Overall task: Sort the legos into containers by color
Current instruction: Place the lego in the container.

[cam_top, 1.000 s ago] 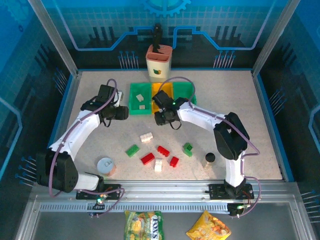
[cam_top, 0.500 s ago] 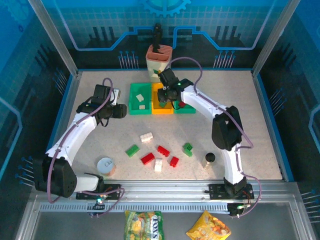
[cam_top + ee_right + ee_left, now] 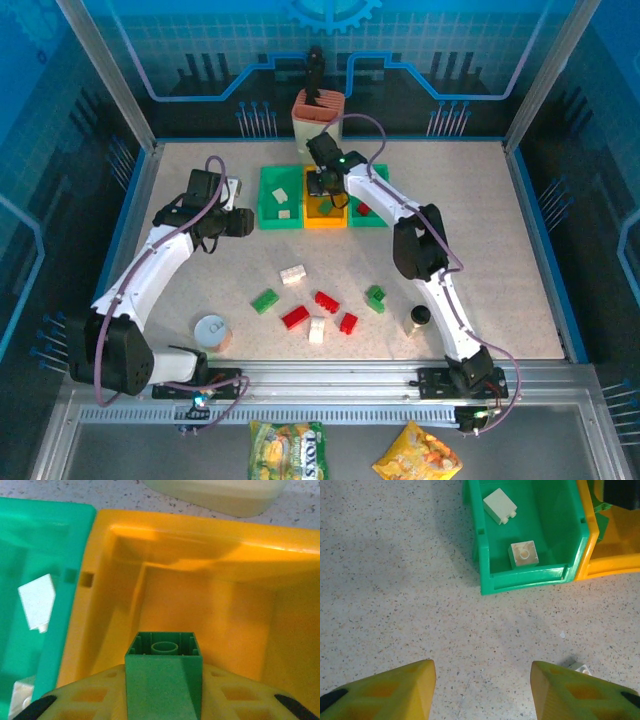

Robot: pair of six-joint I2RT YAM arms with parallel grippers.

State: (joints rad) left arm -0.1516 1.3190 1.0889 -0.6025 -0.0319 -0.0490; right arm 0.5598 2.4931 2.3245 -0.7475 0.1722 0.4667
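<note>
Since green seems meant for the middle container, the right arm's fingers [image 3: 85, 700] pinch a green brick [image 3: 163, 670] over the yellow-orange bin [image 3: 200, 535], likely ready to release. The left fingers [image 3: 385, 690] hover apart and empty near the left green bin [image 3: 530, 575], which holds white bricks [image 3: 500, 506].

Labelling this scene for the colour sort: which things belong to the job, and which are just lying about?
Job: held green brick; loose legos; white bricks in the left green bin; yellow bin; right green bin.
Lying about: black-capped bottle; silver-topped tin; cream cup; two snack packets.
</note>
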